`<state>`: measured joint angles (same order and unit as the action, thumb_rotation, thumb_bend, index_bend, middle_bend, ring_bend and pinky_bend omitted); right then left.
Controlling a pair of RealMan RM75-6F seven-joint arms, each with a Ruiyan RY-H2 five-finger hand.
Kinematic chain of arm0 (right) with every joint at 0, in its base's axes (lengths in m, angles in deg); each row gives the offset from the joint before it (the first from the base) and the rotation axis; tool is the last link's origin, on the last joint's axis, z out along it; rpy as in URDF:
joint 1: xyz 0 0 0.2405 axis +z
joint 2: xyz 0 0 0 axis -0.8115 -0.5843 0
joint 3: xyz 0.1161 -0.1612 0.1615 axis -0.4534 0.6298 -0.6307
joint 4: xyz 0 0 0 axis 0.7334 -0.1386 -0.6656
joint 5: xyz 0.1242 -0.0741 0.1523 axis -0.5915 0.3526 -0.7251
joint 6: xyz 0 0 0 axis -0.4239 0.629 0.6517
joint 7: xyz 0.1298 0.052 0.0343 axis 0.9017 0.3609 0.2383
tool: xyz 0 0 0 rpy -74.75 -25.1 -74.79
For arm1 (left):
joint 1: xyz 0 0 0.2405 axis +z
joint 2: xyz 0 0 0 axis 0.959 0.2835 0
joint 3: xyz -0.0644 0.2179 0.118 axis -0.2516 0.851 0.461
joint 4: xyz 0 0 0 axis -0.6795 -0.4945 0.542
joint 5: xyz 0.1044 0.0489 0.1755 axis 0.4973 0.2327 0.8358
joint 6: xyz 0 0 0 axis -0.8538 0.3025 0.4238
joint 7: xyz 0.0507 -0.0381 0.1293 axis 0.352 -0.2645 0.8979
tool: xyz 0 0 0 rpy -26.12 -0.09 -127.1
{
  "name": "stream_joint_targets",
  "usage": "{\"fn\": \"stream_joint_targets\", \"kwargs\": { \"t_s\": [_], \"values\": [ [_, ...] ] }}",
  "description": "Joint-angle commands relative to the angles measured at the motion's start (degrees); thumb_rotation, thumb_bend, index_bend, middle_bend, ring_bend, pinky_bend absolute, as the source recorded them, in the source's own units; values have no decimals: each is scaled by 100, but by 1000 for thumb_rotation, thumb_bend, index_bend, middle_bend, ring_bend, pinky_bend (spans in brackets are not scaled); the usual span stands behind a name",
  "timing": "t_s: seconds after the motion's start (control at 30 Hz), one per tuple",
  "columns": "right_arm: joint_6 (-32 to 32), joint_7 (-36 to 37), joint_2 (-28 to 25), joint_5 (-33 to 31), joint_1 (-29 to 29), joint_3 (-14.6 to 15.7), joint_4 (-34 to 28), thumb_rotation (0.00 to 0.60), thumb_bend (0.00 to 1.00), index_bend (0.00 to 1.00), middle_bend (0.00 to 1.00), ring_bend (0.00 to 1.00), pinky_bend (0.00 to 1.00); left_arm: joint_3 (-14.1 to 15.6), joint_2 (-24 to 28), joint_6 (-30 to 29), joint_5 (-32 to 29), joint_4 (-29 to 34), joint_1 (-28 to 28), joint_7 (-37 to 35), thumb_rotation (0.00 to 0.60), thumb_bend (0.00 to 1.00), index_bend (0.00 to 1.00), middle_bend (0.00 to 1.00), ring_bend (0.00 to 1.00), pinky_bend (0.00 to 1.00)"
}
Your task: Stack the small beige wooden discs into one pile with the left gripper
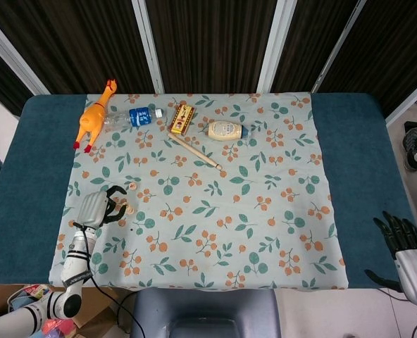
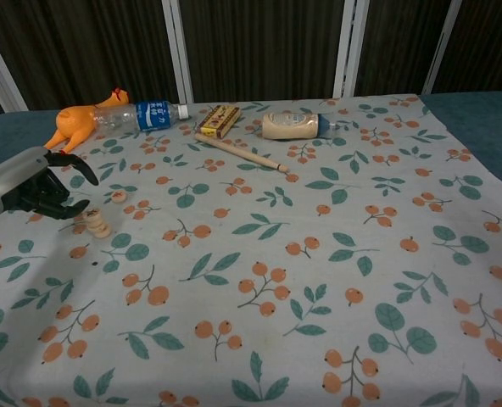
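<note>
Several small beige wooden discs (image 2: pixel 97 224) are standing in a short round pile just beside your left hand's fingertips (image 2: pixel 79 204), apart from them. Your left hand (image 2: pixel 32 185) is holding nothing, its dark fingers spread. One more disc (image 2: pixel 119 197) is lying flat beyond the fingertips, on the leaf-printed cloth (image 2: pixel 319 254). In the head view the pile is too small to see clearly, but this view is showing your right hand (image 1: pixel 399 236) off the cloth's near right corner, fingers apart. Wide bare cloth is lying toward the middle.
</note>
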<state>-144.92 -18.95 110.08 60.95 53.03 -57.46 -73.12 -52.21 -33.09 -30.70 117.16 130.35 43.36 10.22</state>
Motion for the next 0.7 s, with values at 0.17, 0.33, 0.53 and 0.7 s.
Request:
{"fn": "stream_joint_targets", "kwargs": {
  "t_s": [0.17,0.33,0.53,0.7],
  "values": [
    [25,-11,1,-15,12,-6,-2,600,159,0,0,0,0,-529,140,437,-440,-169,-468,130,600,391,397,1000,1000,1000],
    [43,-52,12,-31,18,-13,-15,600,159,0,0,0,0,-681,50,1162,-1056,-539,-928,700,600,390,397,1000,1000,1000],
    [120,-58,3,-91,50,-30,-23,600,159,0,0,0,0,-691,-137,1454,-1662,-835,-1338,1538,600,392,397,1000,1000,1000],
    [111,-32,-7,-114,50,-45,-26,600,159,0,0,0,0,-663,-325,1459,-1978,-1043,-1514,1939,600,391,398,1000,1000,1000]
  ]
}}
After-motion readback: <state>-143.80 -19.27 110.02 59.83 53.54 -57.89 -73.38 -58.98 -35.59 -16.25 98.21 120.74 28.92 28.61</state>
